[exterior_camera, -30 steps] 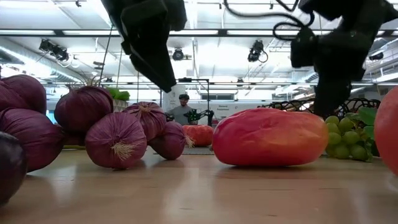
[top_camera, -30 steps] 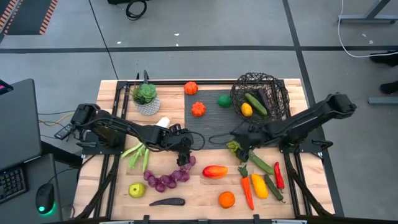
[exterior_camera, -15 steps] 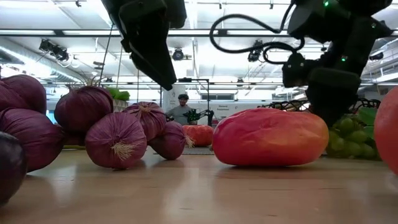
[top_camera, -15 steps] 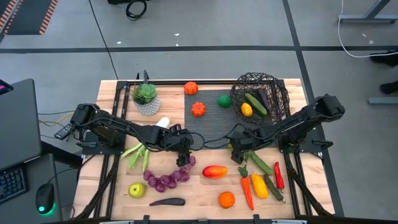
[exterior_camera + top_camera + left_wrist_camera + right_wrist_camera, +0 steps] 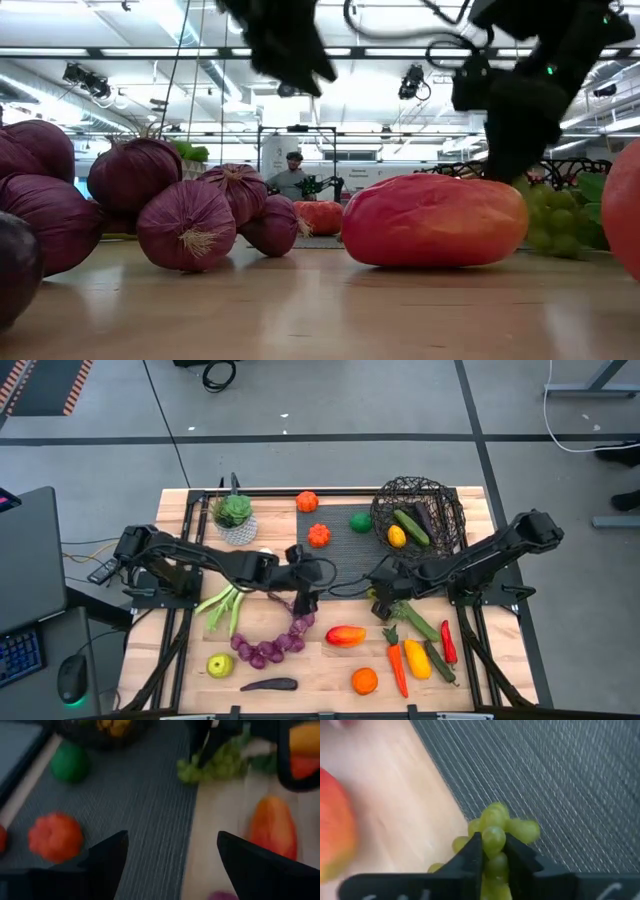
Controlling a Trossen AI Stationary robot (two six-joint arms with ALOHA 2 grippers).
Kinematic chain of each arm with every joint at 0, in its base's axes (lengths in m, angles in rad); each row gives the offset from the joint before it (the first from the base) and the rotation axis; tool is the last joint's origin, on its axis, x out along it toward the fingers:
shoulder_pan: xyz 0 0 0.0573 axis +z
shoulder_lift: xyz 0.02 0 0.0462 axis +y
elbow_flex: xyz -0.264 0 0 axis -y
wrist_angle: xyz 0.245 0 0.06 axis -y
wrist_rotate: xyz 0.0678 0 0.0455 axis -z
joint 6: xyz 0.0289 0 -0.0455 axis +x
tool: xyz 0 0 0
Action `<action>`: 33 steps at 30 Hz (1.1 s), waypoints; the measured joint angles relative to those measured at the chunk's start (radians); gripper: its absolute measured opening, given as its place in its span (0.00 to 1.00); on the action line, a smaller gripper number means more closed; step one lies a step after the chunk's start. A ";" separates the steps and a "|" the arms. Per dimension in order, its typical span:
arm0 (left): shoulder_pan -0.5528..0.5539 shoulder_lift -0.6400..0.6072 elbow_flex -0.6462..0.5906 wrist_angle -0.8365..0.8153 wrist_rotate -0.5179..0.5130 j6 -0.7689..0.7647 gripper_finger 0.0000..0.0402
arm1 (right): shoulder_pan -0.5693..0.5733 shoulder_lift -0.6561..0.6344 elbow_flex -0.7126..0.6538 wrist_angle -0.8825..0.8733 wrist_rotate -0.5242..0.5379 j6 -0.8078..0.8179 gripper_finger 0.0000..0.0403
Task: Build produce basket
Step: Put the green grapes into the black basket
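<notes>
The right gripper (image 5: 492, 851) is pinched shut on a bunch of green grapes (image 5: 496, 832), right at the edge where the dark woven mat (image 5: 560, 785) meets the wooden table (image 5: 395, 810); in the high view this spot lies just right of the table's middle. The left gripper (image 5: 170, 851) hangs above the mat near the table's middle with its fingers (image 5: 107, 855) spread wide and nothing between them. The wire basket (image 5: 420, 512) stands at 2 o'clock and holds a cucumber (image 5: 411, 526), a lemon (image 5: 397, 537) and a dark aubergine (image 5: 425, 518). A string of red onions (image 5: 272, 647) curves at 7 o'clock, with a red-orange mango (image 5: 345, 635) just beside its end.
</notes>
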 joint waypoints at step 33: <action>-0.229 0.001 0.005 -0.270 -0.018 -0.165 0.78 | -0.376 -0.346 0.271 -0.725 0.446 -0.207 0.40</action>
